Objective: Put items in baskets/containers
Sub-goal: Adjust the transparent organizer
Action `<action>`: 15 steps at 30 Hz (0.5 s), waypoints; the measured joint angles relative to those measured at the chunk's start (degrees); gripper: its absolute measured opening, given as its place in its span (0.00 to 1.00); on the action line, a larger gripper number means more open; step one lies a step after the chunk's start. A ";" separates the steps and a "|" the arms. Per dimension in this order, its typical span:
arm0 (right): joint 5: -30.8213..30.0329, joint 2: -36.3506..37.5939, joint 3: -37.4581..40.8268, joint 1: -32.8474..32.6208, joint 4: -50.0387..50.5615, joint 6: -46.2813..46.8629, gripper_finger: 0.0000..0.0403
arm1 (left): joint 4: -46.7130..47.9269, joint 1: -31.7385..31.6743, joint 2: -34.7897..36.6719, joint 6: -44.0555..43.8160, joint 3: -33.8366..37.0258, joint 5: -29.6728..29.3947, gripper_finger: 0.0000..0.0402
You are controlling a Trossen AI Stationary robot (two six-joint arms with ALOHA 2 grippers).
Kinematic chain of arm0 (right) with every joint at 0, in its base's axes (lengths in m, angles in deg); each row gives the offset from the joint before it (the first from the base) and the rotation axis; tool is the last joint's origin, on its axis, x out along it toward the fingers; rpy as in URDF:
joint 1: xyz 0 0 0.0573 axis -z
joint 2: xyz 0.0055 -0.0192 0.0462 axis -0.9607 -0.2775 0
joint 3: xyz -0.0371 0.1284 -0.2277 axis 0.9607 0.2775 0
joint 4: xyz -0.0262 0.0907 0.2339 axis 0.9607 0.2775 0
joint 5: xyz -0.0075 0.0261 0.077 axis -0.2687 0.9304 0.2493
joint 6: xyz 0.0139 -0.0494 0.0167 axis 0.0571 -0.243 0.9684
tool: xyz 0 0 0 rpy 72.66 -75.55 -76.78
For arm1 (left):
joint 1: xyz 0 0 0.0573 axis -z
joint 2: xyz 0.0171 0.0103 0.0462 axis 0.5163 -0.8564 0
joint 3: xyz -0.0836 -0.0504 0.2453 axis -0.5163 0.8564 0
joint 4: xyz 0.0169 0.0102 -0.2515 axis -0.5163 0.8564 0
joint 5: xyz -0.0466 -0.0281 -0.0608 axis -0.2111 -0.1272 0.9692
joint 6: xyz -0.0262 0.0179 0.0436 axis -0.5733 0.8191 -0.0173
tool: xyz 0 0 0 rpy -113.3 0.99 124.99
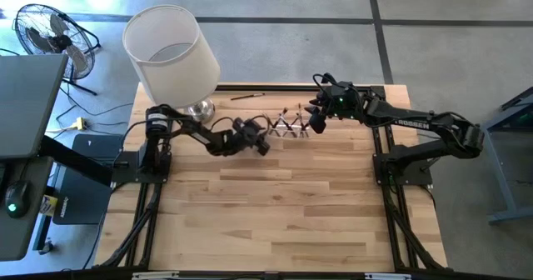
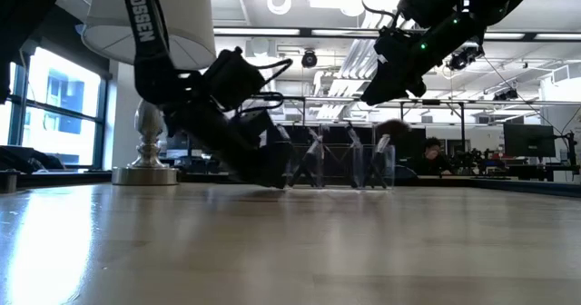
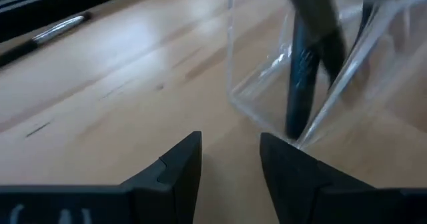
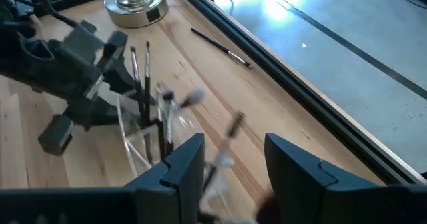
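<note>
A small clear holder stands on the table toward its far edge, with several slim dark-handled brushes upright or leaning in it. My left gripper is low over the table just left of the holder, open, with nothing between its fingers. My right gripper hangs open above the holder's right end, also with nothing between its fingers. One loose brush lies flat on the table by the far edge.
A lamp with a big white shade stands on its silver base at the far left corner, right behind my left arm. The loose brush lies beside the table's dark far rail. Bare wood lies toward the near edge.
</note>
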 joint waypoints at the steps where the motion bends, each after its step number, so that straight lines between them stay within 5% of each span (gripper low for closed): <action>1: 0.04 0.00 0.00 0.00 0.00 0.00 0.37 | 0.49 -0.02 -0.02 1.22 -0.47 0.88 0.37; 9: 0.09 0.00 0.00 -0.02 -0.04 -0.28 0.37 | 0.14 0.24 -1.28 11.94 -7.03 10.03 0.37; 15: -0.02 0.00 0.00 -0.02 -0.65 -0.58 0.37 | 5.04 0.19 -1.59 12.08 -9.85 6.87 0.37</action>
